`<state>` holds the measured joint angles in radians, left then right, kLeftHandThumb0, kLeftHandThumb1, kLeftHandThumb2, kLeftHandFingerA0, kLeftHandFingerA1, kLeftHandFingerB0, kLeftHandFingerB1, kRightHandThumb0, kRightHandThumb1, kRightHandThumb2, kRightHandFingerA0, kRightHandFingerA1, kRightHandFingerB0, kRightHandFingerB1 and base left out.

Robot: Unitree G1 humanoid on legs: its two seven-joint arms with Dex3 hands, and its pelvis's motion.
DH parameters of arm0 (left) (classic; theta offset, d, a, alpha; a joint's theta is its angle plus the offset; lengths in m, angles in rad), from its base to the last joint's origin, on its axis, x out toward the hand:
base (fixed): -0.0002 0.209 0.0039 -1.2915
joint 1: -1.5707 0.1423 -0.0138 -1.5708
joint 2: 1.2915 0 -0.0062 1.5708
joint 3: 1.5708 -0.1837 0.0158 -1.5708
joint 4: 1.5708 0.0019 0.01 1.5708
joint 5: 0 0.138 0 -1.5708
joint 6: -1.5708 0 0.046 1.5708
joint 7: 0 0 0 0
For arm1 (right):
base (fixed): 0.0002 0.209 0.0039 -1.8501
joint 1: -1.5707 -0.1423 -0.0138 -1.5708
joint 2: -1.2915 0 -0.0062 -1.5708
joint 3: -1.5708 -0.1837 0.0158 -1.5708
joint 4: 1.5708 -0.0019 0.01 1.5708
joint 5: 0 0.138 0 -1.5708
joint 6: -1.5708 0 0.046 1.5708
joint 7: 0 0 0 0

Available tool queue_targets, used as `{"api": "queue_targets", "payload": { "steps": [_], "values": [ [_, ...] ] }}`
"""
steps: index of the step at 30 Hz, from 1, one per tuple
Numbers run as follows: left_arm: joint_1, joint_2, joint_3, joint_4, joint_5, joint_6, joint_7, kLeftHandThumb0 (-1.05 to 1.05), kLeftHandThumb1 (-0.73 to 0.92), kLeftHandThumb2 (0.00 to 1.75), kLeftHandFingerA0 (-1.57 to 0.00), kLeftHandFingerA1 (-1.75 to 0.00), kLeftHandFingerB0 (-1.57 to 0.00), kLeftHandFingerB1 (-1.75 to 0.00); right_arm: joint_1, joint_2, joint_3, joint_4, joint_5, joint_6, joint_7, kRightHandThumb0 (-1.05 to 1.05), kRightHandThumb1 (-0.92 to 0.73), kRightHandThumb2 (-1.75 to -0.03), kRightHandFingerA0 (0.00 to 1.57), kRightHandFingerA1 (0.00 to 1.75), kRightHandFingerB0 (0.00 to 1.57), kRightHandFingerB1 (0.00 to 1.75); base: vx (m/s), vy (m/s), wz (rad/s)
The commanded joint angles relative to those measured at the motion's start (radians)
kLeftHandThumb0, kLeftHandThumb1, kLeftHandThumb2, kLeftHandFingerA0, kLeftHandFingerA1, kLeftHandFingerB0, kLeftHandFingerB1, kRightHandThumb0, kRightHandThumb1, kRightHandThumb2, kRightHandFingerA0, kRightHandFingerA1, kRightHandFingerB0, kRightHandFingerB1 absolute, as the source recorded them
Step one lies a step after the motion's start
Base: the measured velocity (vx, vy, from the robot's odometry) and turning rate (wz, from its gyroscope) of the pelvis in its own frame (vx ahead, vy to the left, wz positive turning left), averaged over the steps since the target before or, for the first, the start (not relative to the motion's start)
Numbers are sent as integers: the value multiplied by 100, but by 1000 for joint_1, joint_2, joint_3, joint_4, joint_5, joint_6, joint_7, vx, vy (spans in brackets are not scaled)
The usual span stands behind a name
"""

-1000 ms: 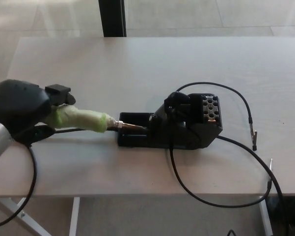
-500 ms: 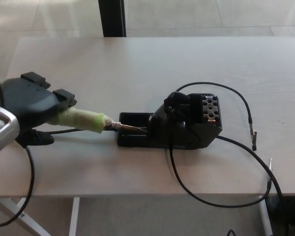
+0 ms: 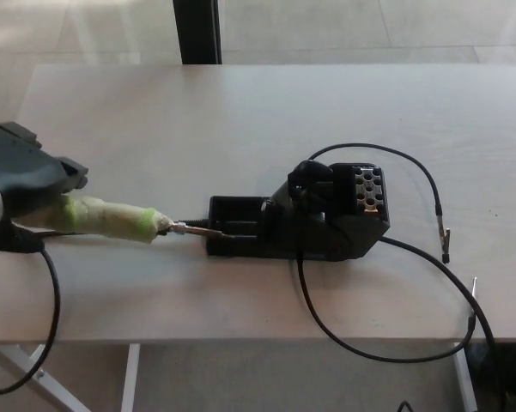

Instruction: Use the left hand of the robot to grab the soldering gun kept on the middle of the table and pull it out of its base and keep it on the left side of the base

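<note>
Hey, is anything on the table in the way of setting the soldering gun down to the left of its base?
Nothing visible blocks it. The left hand holds the soldering gun, its tip just at the base edge. The table left of the base carries only black cabling.

left hand (image 3: 21, 176): matte black, bulky rounded shell | blocky black finger segments along its top edge | silver-grey forearm casing at picture's left edge | right hand: out of frame
</note>
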<state>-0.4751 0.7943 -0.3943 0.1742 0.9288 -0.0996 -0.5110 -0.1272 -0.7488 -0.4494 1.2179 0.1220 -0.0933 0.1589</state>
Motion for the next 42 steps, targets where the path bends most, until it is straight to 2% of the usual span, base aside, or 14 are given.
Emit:
{"api": "queue_targets", "payload": {
  "steps": [1, 4, 5, 6, 8, 17, 23, 24, 31, 32, 33, 35, 36, 42],
  "values": [
    [17, 3, 83, -30, -116, 44, -80, -64, 55, 89, -1, -30, -14, -43, 2, -35, -16, 3, 23, 8, 2, -59, -60, -58, 45, 69, 27, 34, 0, 0, 0],
    [29, 1, 159, -47, -193, 41, -86, -63, 75, 63, -3, -29, -19, -28, 9, -35, -15, 1, 21, 3, 1, -60, -60, -58, 44, 68, 27, 34, 0, 0, 0],
    [30, -10, 221, -61, -280, 77, -136, -68, 57, 94, 0, -28, -8, -37, 8, -36, -20, 7, 26, 8, 2, -60, -59, -58, 45, 69, 26, 33, 0, 0, 0],
    [30, -17, 244, -69, -313, 96, -162, -66, 77, 64, 0, -27, -13, -25, 8, -40, -17, 7, 23, 12, 2, -60, -59, -58, 45, 69, 26, 33, 0, 0, 0],
    [34, -18, 263, -70, -334, 100, -183, -73, 60, 98, 0, -26, -6, -34, 10, -38, -22, 5, 28, 10, 7, -61, -58, -58, 45, 70, 26, 34, 0, 0, 0],
    [83, -21, 356, -125, -473, 171, -298, -96, 68, 101, 0, -18, 0, -1, 16, -30, -32, 3, 31, 10, 8, -62, -45, -83, 48, 75, 19, 45, 0, 0, 0],
    [68, -99, 700, -188, -924, 473, -460, -101, 73, 107, 0, -12, 0, 0, 14, -32, -42, -1, 43, 23, 23, -61, -46, -82, 44, 72, 18, 45, 0, 0, 0],
    [70, -94, 762, -207, -983, 529, -485, -100, 74, 107, 0, -12, 0, 0, 9, -32, -51, 3, 53, 30, 28, -56, -57, -57, 42, 69, 24, 33, 0, 0, 0],
    [243, -77, 1325, -255, -1389, 676, -620, -86, 71, 109, -4, -36, -4, -27, 12, -36, -36, 6, 33, 21, 15, -63, -46, -82, 42, 70, 19, 45, 0, 0, 0],
    [269, -89, 1399, -269, -1396, 698, -602, -81, 85, 67, -8, -42, -11, -27, 12, -35, -35, 7, 32, 19, 14, -58, -58, -58, 41, 68, 26, 33, 0, 0, 0],
    [340, -118, 1584, -259, -1440, 723, -569, -89, 69, 107, -2, -50, -8, -37, 11, -32, -41, 7, 39, 19, 19, -61, -46, -83, 44, 75, 19, 45, 0, 0, 0],
    [394, -166, 1705, -225, -1455, 729, -490, -77, 84, 66, -13, -49, -14, -32, 8, -34, -35, 5, 33, 19, 16, -59, -58, -58, 40, 74, 25, 33, 0, 0, 0],
    [457, -209, 1784, -164, -1474, 661, -430, -74, 71, 103, -3, -52, -3, -37, 7, -34, -34, 4, 32, 17, 17, -59, -58, -58, 41, 73, 25, 33, 0, 0, 0],
    [643, -190, 1757, 747, -1350, 198, 1, -95, 78, 100, 0, -25, 0, -1, -2, -44, -40, 3, 37, 28, 23, -57, -59, -58, 41, 69, 26, 33, 0, 0, 0]
  ]
}}
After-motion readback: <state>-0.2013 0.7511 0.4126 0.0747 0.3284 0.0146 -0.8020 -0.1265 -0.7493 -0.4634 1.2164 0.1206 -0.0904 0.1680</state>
